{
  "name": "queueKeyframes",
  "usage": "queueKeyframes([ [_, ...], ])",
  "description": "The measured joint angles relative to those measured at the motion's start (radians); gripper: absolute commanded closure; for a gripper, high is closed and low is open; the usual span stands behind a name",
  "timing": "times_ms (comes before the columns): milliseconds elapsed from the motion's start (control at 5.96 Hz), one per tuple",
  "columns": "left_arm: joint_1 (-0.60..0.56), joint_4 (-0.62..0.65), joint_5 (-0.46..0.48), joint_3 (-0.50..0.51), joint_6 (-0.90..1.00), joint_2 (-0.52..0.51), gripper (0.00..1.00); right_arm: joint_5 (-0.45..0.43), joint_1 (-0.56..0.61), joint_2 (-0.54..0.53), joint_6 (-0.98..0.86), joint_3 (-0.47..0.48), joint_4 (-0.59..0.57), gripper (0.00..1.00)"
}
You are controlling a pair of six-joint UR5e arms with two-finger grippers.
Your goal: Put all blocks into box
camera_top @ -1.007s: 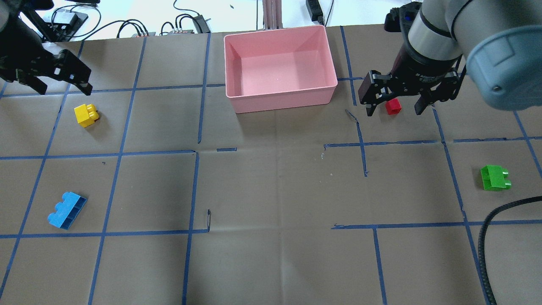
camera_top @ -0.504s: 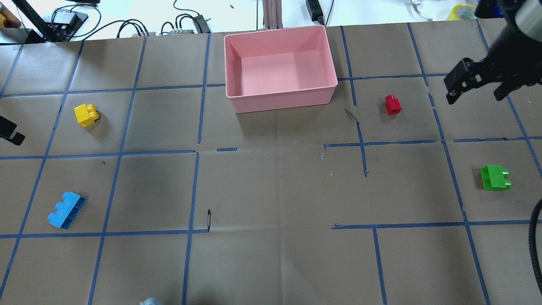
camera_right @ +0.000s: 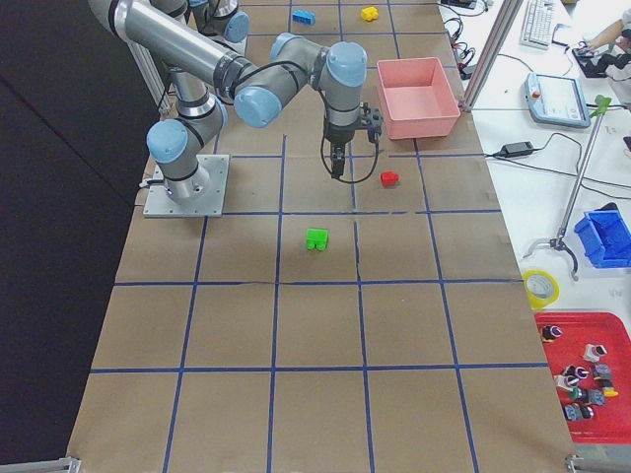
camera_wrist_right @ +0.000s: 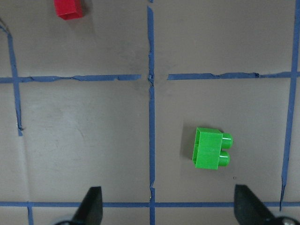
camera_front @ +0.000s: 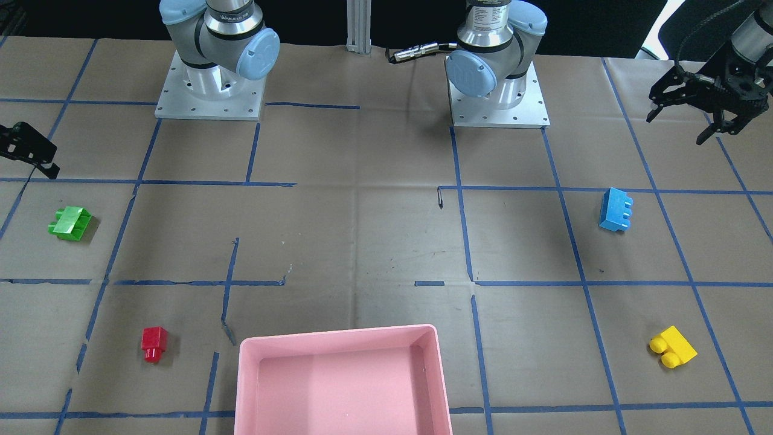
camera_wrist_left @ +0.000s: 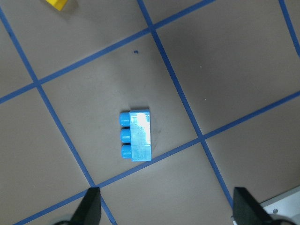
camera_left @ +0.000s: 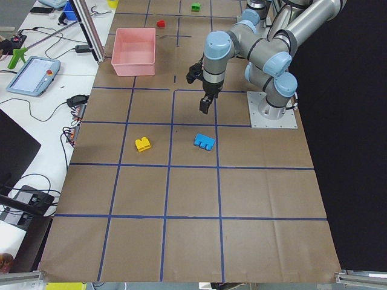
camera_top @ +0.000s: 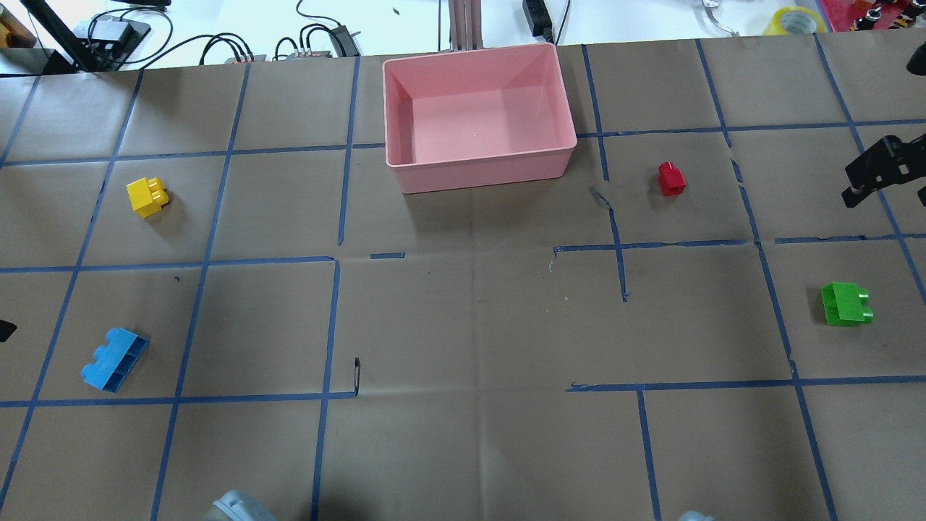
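Observation:
The pink box (camera_top: pixel 477 168) stands empty at the table's far middle. All blocks lie on the table outside it: yellow (camera_top: pixel 147 196), light blue (camera_top: pixel 114 359), red (camera_top: pixel 671 178) and green (camera_top: pixel 846 303). My left gripper (camera_front: pixel 676 128) is open and empty, high above the light blue block (camera_wrist_left: pixel 136 136), which lies between its fingertips (camera_wrist_left: pixel 89 206) in the left wrist view. My right gripper (camera_top: pixel 886 174) is open and empty at the right edge, above the green block (camera_wrist_right: pixel 211 149); the red block (camera_wrist_right: pixel 69 8) shows at that view's top.
The table is covered in brown paper with blue tape grid lines. Cables and devices (camera_top: pixel 108 32) lie beyond the far edge. Both arm bases (camera_front: pixel 208 90) stand at the robot's side. A tape roll (camera_top: pixel 794 18) sits at the far right.
My right gripper has left the red block and swung right, toward the green block. My left gripper has moved from near the yellow block toward the light blue one, almost leaving the overhead view.

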Motion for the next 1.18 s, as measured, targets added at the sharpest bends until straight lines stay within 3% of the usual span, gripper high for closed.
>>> queueKeyframes([
  [336,0.064,0.156,-0.077,-0.121,0.084,-0.015,0.01,-0.001,-0.078,0.04,-0.078,0.119,-0.163,0.01],
  [672,0.073,0.385,-0.1,-0.253,0.093,-0.057,0.01,-0.011,-0.119,0.152,-0.121,0.178,-0.356,0.01],
  [1175,0.073,0.652,-0.129,-0.293,0.052,-0.245,0.01,-0.007,-0.172,0.224,-0.143,0.233,-0.404,0.01],
])
